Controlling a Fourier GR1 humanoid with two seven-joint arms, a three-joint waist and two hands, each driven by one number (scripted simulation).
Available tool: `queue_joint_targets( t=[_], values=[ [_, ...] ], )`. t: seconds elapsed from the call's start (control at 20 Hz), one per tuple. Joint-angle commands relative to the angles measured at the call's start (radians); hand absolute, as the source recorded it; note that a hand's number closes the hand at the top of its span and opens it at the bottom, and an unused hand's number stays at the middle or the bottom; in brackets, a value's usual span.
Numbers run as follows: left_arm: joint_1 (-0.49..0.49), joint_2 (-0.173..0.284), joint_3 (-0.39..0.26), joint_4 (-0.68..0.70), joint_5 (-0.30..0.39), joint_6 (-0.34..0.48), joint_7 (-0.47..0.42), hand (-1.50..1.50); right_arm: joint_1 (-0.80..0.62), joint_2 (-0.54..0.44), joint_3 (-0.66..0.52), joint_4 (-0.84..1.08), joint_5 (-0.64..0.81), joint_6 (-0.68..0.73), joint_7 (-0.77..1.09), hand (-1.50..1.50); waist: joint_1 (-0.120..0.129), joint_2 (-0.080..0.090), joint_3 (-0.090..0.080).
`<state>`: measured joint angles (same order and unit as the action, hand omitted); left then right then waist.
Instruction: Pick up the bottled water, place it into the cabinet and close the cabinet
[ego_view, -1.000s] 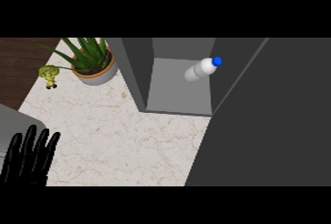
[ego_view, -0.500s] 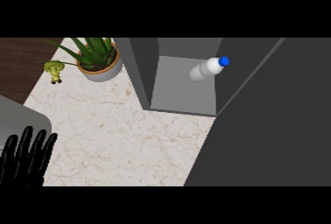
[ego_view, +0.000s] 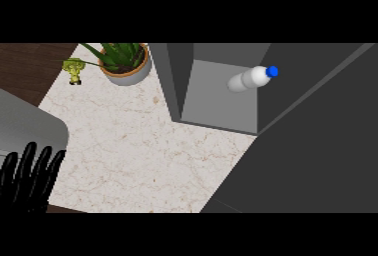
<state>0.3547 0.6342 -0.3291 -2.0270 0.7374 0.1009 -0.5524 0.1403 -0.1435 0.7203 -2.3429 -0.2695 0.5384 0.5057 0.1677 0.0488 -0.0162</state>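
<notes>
Bottled water (ego_view: 251, 79) is leaning against the right wall inside the open grey cabinet (ego_view: 221, 97), its blue cap pointing toward the view's right and its base resting on the cabinet's floor near the back. We are seeing the cabinet door (ego_view: 317, 150) standing open, filling the right side of the head view as a dark slanted panel. Our left hand (ego_view: 29, 175) is showing at the lower left edge, fingers straight and pointing up, grasping nothing and resting well apart from the bottle. We are not seeing our right hand anywhere. On the pale marble counter (ego_view: 140, 150), a potted plant (ego_view: 124, 60) is sitting just beside the cabinet's left wall, and a small green figure (ego_view: 74, 70) is standing near the pot's left.
</notes>
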Motion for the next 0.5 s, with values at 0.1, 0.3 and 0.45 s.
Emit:
queue_joint_targets(
  t=[0.1,0.3,0.45],
  values=[
    [0.004,0.004,0.02,0.021,0.013,-0.015,-0.006,-1.5,-0.04,0.136,-0.002,0.162,-0.082,-0.178,0.043,1.5,-0.015,-0.004,0.002],
    [0.023,0.013,0.033,0.006,0.017,-0.015,-0.006,-1.5,-0.011,0.136,-0.128,0.129,-0.065,-0.251,-0.034,1.5,-0.046,-0.011,0.007],
    [0.03,0.019,0.048,0.008,0.027,-0.015,-0.003,-1.5,0.016,0.137,-0.179,0.135,-0.054,-0.296,-0.063,1.5,-0.063,-0.008,0.008]
  ],
)
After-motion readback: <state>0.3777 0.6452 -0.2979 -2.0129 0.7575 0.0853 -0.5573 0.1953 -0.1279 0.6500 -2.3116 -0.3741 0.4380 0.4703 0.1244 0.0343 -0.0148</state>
